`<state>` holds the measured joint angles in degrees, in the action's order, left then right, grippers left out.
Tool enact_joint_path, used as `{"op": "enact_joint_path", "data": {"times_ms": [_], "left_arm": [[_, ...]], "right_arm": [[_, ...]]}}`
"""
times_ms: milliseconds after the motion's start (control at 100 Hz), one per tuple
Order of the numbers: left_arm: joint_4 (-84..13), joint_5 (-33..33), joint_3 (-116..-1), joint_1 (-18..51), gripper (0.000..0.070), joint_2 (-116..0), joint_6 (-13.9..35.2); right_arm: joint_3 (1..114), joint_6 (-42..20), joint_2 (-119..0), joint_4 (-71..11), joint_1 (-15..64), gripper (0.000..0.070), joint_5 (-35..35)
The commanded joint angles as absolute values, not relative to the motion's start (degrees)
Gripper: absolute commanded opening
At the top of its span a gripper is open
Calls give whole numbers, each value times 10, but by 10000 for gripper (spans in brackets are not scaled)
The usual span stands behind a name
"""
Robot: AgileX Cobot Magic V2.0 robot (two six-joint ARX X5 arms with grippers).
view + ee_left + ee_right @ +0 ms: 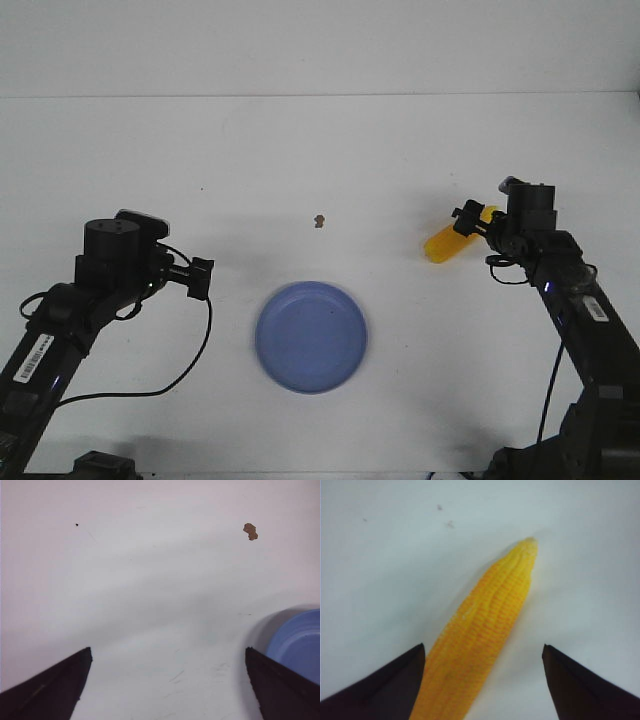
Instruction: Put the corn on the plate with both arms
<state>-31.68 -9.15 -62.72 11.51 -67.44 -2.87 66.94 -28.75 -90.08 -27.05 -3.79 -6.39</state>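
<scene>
Your right gripper stood with jaws spread wide above the corn, gripping nothing. Your left gripper, beside the plate, gaped empty above the tabletop.

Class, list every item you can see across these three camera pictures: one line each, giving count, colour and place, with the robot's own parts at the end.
corn: one, bright yellow, lying on the table at the right, below the right gripper's open fingers, which are not closed on it.
plate: one, periwinkle blue, on the table at front centre, nothing on it.
speck: one, brown, tiny, on the table behind the plate.
table: one, white, under everything.
left gripper: one, black, open, nothing between its fingers, left of the plate.
right gripper: one, black, open, hovering above the corn.
</scene>
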Motion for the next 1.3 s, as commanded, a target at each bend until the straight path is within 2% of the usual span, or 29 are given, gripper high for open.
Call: {"op": "enact_joint_path", "data": {"times_ms": [0, 870, 950, 1050, 1060, 1080, 1121, 1291], "left_arm": [[-312, -92, -633, 116, 626, -680, -23], [-303, -92, -633, 116, 626, -680, -23], [-303, -92, -633, 116, 626, -680, -23], [-304, -92, -633, 116, 626, -680, -23], [-304, -92, -633, 116, 626, -680, -23], [-304, -92, -633, 116, 626, -680, -23], [-304, -92, -633, 116, 626, -680, -23], [-304, -92, -633, 116, 626, -680, -23]], "right_arm": [[683, -307, -921, -256, -37, 496, -74], [683, -328, -1015, -206, -25, 495, -93], [683, -328, -1018, -203, -22, 419, -90], [683, -328, -1018, -199, -22, 160, -91], [683, -327, -1018, -199, -22, 160, -91], [683, -327, -1018, -199, -21, 110, -91], [683, -324, -1018, -197, -20, 87, -92], [683, -312, -1015, -190, -19, 87, -101]]}}
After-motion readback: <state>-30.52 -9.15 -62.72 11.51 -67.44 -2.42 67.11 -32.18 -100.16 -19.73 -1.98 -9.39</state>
